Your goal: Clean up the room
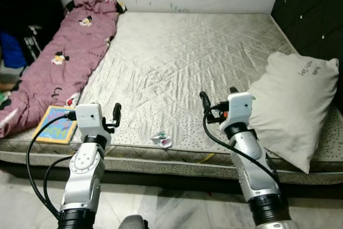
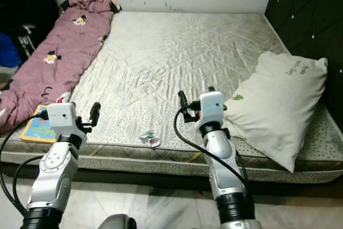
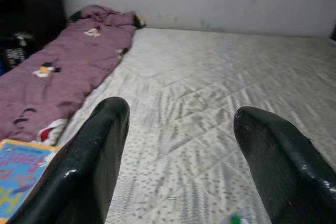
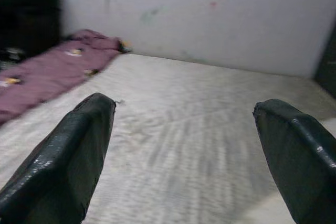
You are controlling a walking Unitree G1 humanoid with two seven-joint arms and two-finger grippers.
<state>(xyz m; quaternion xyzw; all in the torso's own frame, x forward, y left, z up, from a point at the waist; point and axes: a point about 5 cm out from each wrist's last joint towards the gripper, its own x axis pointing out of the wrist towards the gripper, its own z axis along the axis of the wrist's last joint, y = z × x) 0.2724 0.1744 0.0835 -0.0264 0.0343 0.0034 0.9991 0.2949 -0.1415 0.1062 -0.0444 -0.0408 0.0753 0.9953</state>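
Trouble could come if the spread, empty left gripper reaches carelessly for the crumpled wrapper lying between it and the equally spread right gripper, nudging that light scrap off the mattress edge.

Head views evenly lit, soft indoor light, no hard shadows; mattress bright, its quilting crisp. Pillow near white but not blown out. Far left corner falls to near black. Dark strip of shade under the bed edge. Left wrist view fairly sharp, faint sheen on the black fingers. Right wrist view soft and smeared, wall hazy.
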